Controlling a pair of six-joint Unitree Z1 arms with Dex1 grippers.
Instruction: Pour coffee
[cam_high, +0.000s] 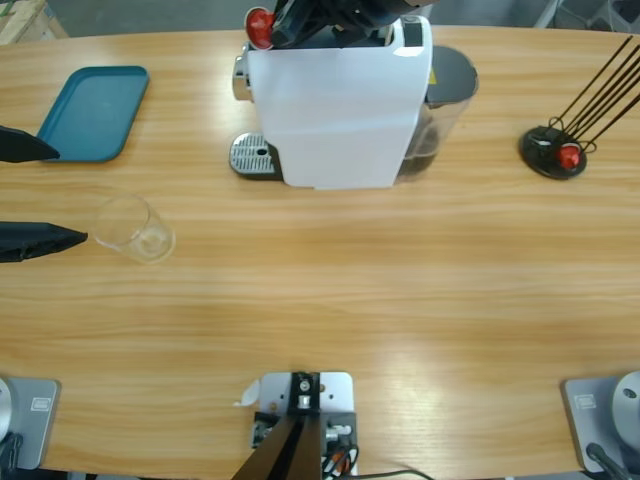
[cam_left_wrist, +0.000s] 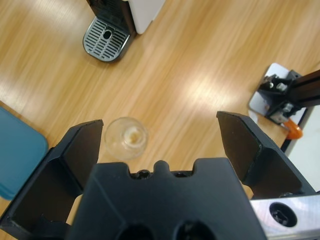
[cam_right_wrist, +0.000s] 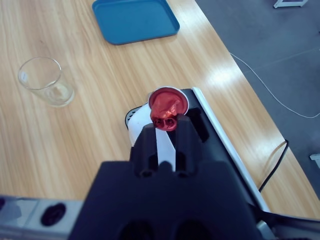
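No coffee shows in any view. A clear empty glass (cam_high: 135, 228) (cam_left_wrist: 126, 137) (cam_right_wrist: 44, 80) stands on the table at the left. My left gripper (cam_high: 70, 195) (cam_left_wrist: 160, 127) is open at the left edge; the glass sits just past its jaw tips, close to one jaw, untouched. The white coffee machine (cam_high: 335, 110) stands at the back middle, with its drip grate (cam_high: 255, 157) (cam_left_wrist: 106, 37) bare. My right gripper (cam_high: 285, 25) (cam_right_wrist: 167, 127) is shut on a red capsule (cam_high: 260, 27) (cam_right_wrist: 167, 107) above the machine's top.
A teal tray (cam_high: 95, 112) (cam_right_wrist: 135, 19) lies at the back left. A black capsule stand (cam_high: 555, 150) with thin rods and one red capsule is at the back right. The machine's smoky tank (cam_high: 445, 110) sits on its right side.
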